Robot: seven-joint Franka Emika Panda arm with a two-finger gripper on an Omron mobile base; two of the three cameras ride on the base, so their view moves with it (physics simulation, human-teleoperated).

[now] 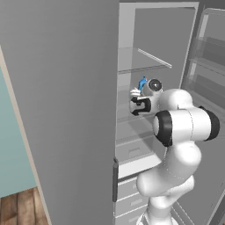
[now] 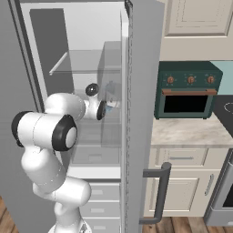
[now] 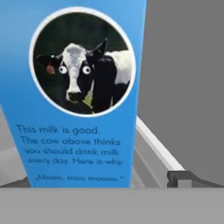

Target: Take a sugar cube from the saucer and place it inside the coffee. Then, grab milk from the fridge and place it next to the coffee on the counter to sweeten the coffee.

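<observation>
Inside the open fridge point(image 2: 54, 41), my gripper point(image 1: 134, 100) hangs spread wide and grasping nothing, one dark fingertip point(image 3: 186, 179) showing low in the hand view, with the milk point(image 3: 76, 96) close ahead on its shelf. The carton's blue face with its cow picture stands squarely before my hand, so I judge the reach nearly finished and the clench on it not yet made. Lifting the milk out and setting it on the counter point(image 2: 189, 132) beside the coffee is left to do; whether the sugar step is done I cannot tell from here. Room is tight: a clear shelf point(image 1: 145, 59) hangs above the carton, another edge runs just beside it, and the fridge door point(image 2: 143, 113) stands near my arm's right.
</observation>
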